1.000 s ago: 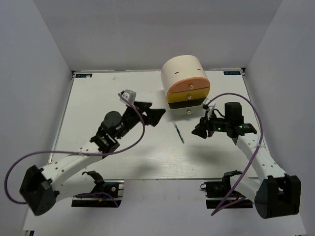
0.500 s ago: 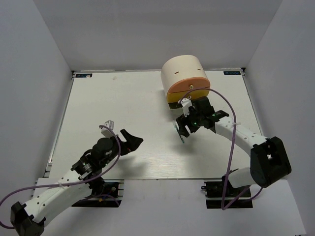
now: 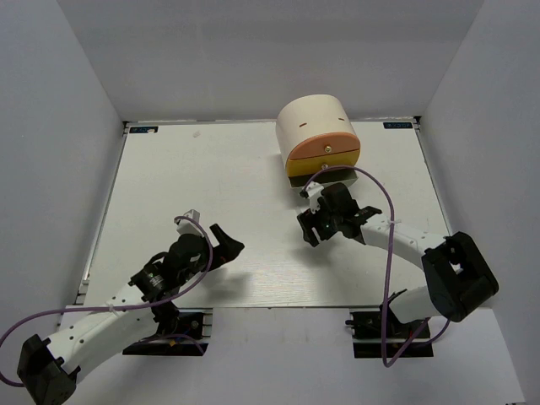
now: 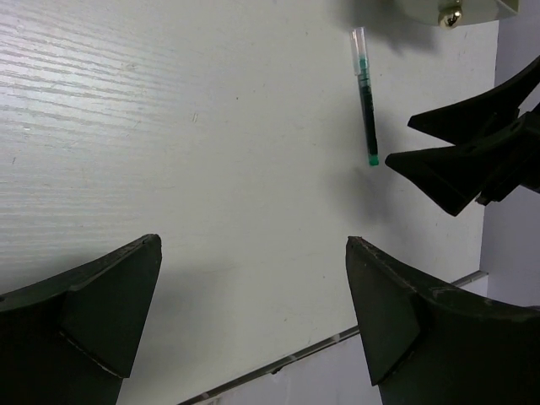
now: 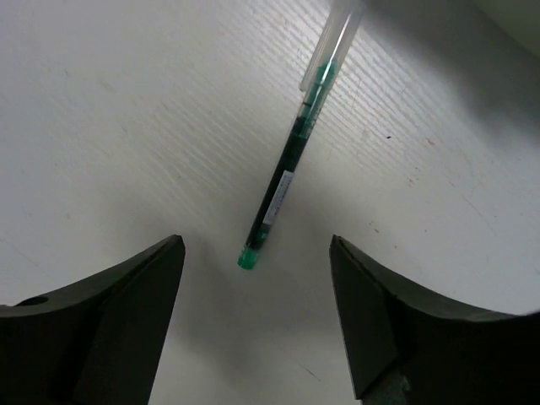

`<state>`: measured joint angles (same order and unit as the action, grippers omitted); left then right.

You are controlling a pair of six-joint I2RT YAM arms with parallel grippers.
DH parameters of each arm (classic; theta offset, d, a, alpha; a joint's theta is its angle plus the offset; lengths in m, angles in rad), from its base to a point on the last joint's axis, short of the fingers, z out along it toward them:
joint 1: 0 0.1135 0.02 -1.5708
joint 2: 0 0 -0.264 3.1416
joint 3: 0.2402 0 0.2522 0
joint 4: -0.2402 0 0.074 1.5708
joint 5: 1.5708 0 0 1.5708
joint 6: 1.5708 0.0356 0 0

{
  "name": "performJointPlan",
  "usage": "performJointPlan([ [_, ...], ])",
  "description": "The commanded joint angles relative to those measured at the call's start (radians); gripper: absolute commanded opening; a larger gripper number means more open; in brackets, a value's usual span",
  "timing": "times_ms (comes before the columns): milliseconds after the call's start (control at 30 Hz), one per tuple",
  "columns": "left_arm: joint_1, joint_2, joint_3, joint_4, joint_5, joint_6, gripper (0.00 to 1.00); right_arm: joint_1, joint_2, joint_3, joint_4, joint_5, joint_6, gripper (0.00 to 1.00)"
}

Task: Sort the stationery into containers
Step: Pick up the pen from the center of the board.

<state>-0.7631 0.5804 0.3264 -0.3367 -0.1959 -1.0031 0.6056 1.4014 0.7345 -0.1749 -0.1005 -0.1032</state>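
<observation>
Right gripper (image 5: 256,246), fingers spread, is poised over the end of the green pen (image 5: 291,173) lying on the bench (image 5: 101,126); left gripper (image 4: 251,245), likewise spread, hangs apart.

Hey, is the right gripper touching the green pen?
Apart. The right wrist view shows the pen lying between the open fingers, with bare table either side.

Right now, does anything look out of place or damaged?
Only the green pen lies loose on the table, outside the drawer unit, below the open right tool. Nothing looks spilled or damaged.
</observation>
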Motion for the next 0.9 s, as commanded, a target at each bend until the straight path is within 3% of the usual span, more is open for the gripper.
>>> performJointPlan([
  [0,0.002,0.001,0.043,-0.004,-0.008,-0.003,1.00,0.016,0.028,0.003,0.097,-0.002,0.060,0.73],
  [100,0.002,-0.023,0.033,-0.013,-0.017,-0.003,1.00,0.019,0.086,0.055,0.094,0.042,0.092,0.51],
  [200,0.002,-0.045,0.033,-0.024,-0.028,-0.014,1.00,0.020,0.119,0.083,0.098,0.071,0.096,0.40],
  [500,0.002,-0.063,0.033,-0.053,-0.050,-0.014,1.00,0.036,0.197,0.117,0.141,0.200,0.142,0.38],
  [867,0.002,-0.054,0.033,-0.053,-0.059,-0.023,1.00,0.057,0.219,0.100,0.138,0.171,0.109,0.36],
])
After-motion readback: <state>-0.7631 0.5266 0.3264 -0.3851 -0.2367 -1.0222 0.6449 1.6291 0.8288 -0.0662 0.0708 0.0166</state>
